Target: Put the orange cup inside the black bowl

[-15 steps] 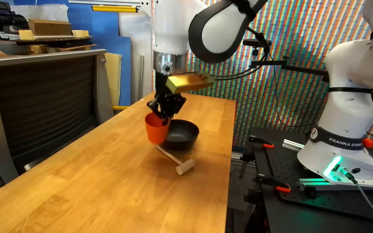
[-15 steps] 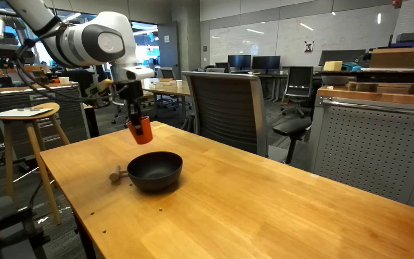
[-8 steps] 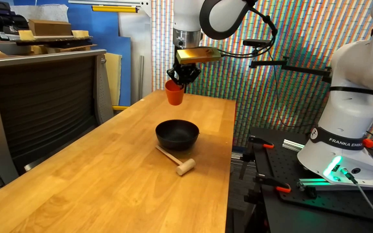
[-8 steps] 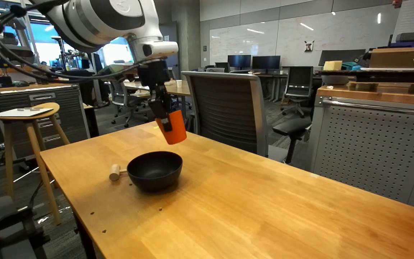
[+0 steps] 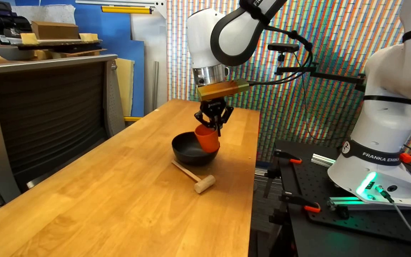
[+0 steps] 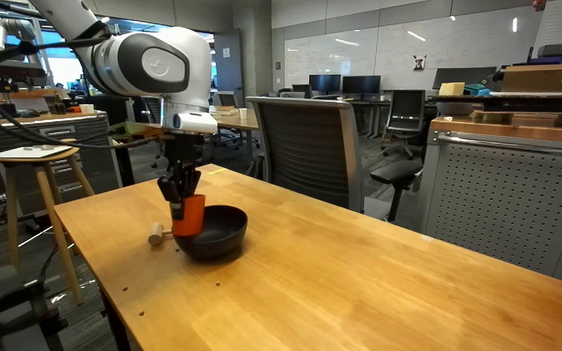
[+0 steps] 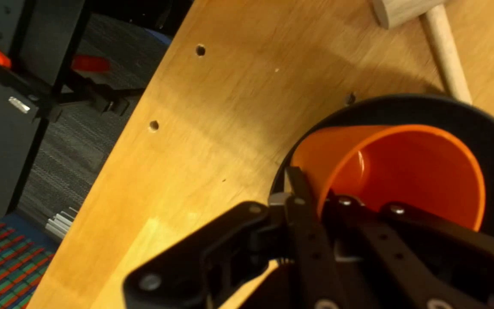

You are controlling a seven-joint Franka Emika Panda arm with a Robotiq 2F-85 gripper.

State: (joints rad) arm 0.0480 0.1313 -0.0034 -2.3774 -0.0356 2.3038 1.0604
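The orange cup [image 5: 207, 139] is held at the black bowl [image 5: 187, 150], over the bowl's side nearest the robot base. It is slightly tilted and overlaps the rim in both exterior views; whether it touches the bowl I cannot tell. My gripper [image 5: 218, 130] is shut on the cup's wall, one finger outside and one inside. In the wrist view the gripper [image 7: 314, 189] pinches the rim of the orange cup [image 7: 418, 171], whose mouth faces the camera. The black bowl [image 7: 405, 109] shows around it. The cup [image 6: 190, 217] hides part of the bowl [image 6: 227, 239] in an exterior view.
A wooden mallet [image 5: 203, 184] lies on the wooden table [image 5: 137, 200] beside the bowl, its handle end close to it. An office chair [image 5: 52, 114] stands along one long table edge. The robot's black mounting table [image 5: 319, 200] with clamps lies beyond the opposite edge.
The gripper has kept hold of the cup. Over the last half second the cup has come down and toward the robot base side, from above and beyond the bowl to over its rim.
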